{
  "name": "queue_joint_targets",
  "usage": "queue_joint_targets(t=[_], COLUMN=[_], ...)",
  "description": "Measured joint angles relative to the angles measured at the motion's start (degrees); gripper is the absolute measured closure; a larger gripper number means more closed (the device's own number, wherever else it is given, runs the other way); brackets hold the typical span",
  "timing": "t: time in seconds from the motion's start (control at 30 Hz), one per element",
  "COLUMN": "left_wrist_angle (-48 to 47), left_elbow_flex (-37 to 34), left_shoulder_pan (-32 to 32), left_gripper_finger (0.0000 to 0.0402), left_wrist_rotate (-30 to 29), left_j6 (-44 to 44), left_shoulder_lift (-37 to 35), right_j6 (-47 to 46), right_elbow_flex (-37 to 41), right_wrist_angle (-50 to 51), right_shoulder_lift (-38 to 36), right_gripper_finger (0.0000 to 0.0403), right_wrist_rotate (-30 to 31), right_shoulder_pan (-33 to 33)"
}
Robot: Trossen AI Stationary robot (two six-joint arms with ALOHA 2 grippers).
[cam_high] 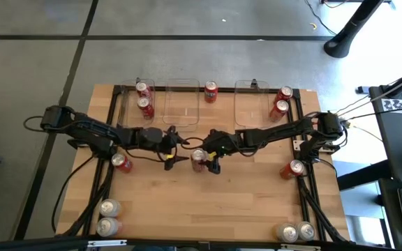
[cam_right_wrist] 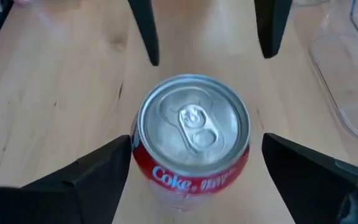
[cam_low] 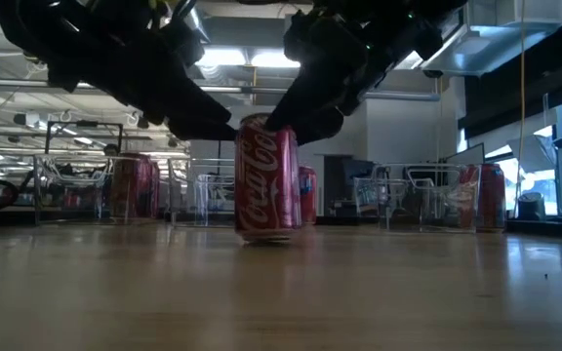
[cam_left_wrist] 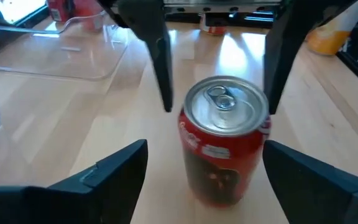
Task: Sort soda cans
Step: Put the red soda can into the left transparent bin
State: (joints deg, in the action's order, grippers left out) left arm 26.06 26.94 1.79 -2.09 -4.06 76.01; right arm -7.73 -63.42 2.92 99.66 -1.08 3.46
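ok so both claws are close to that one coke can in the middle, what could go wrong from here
Both claws are open: the right claw straddles the upright Coke can, and the left claw stops just short of it. If both close, their fingers could collide or crush it. The can stands free on the table, so a bump from either finger might tip it. In the low view both arms crowd just above the can, so a lift could snag.

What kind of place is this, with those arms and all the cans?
Probably a robotics lab or workshop. Two dark robot arms work at a wooden table set with clear plastic bins and soda cans; around it lie bare concrete floor, trailing cables, and ceiling strip lights over more equipment.
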Motion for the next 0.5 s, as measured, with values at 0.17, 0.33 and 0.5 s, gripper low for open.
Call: queue_joint_targets(t=[0.17, 0.33, 0.5], left_wrist_angle=[0.39, 0.6, 2.23], left_elbow_flex=[0.0, 0.0, 0.04], left_shoulder_pan=[0.91, 0.99, 0.96], left_gripper_finger=[0.0093, 0.0093, 0.0093], left_wrist_rotate=[0.0, 0.0, 0.0], left_j6=[-0.01, -0.42, -1.81], left_shoulder_lift=[0.0, 0.0, 0.0], right_j6=[0.53, 0.72, 0.72], right_elbow_flex=[-0.61, -4.34, -8.15], right_wrist_angle=[1.0, 5.93, 11.98], right_shoulder_lift=[0.0, -0.02, -0.02], right_gripper_finger=[0.0043, 0.0043, 0.0042], right_wrist_rotate=[0.11, -0.11, -0.15], right_shoulder_pan=[-0.02, -0.02, -0.02])
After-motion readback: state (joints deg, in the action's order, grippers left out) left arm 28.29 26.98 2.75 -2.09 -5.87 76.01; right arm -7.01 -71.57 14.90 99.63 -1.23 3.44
